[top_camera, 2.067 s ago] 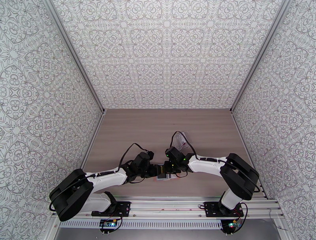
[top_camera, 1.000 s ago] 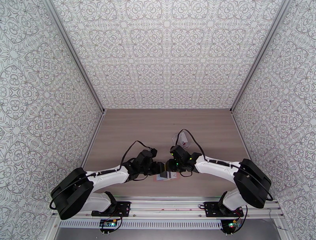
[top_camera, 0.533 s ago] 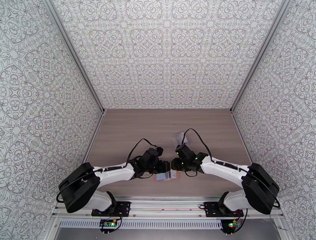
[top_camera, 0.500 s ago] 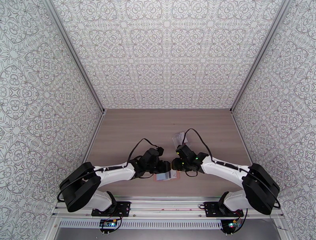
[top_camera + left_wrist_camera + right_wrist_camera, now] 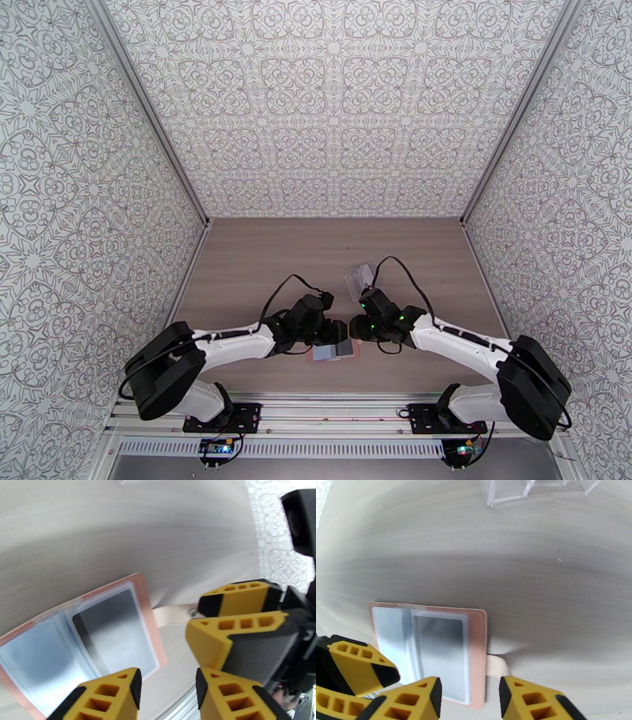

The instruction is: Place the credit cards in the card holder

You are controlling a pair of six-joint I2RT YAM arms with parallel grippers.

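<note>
2 grippers (image 5: 166,683) (image 5: 470,691) above card holder (image 5: 434,653)

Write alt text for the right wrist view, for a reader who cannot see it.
A pinkish-brown card holder lies open on the wooden table, blue-grey pockets up, its snap tab pointing right. The right pincer hovers open over its lower edge, the left pincer's fingers at lower left. A clear plastic tray sits at the top edge.

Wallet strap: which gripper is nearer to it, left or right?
Right. The right gripper sits by the strap; the left gripper hangs over the open wallet, further from it.
</note>
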